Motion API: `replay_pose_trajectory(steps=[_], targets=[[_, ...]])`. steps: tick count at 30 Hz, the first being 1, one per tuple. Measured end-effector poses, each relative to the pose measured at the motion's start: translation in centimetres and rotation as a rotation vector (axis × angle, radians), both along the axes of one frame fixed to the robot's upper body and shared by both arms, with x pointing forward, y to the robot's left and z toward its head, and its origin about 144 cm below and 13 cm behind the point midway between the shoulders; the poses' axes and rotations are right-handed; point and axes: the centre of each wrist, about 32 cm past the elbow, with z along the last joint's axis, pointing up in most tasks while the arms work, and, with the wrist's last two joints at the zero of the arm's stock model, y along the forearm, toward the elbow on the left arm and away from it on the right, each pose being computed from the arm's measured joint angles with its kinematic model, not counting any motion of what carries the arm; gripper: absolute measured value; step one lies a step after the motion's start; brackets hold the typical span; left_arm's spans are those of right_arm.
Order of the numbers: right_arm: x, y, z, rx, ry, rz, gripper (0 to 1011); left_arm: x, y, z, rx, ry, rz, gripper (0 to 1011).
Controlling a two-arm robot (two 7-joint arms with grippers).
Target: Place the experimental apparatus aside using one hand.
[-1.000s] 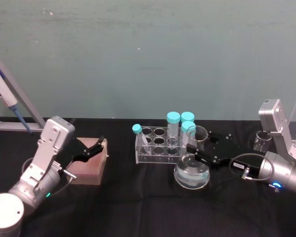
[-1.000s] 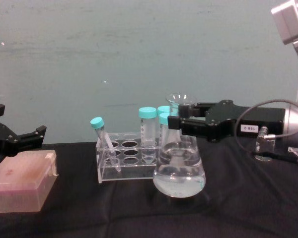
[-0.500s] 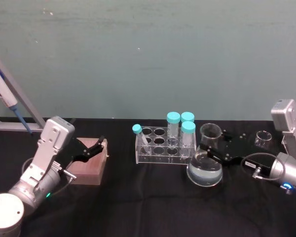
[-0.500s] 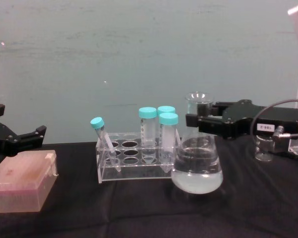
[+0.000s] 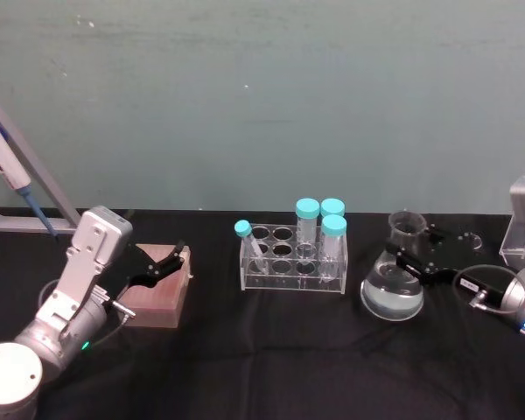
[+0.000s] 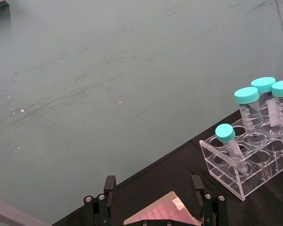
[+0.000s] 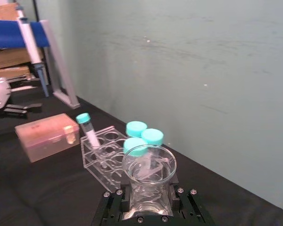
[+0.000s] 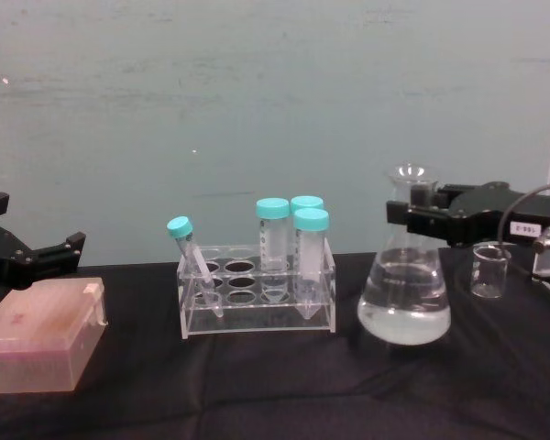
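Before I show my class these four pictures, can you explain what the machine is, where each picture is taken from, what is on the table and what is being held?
It is a robot with two arms, each ending in a two-fingered end effector. One picture looks down from its head, one looks across from its chest, and one comes from each wrist. On the black table stand a clear rack of teal-capped tubes, a pink box, a small beaker and a flask of clear liquid. The right end effector grips the flask by its neck, to the right of the rack. The left end effector hangs open over the pink box, holding nothing.
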Motion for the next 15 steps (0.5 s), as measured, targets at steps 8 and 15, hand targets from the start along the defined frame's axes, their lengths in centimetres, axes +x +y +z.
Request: replay_pose_trajectory(steps=[8,15], targets=[[-0.6,-0.4,-0.1,0.003,-0.003,-0.069,457,0.0,0.0,0.0,0.000,0.000,0.000,1000],[-1.2,-1.0,-0.2,0.002,0.004,-0.132,457,0.0,0.0,0.0,0.000,0.000,0.000,1000]])
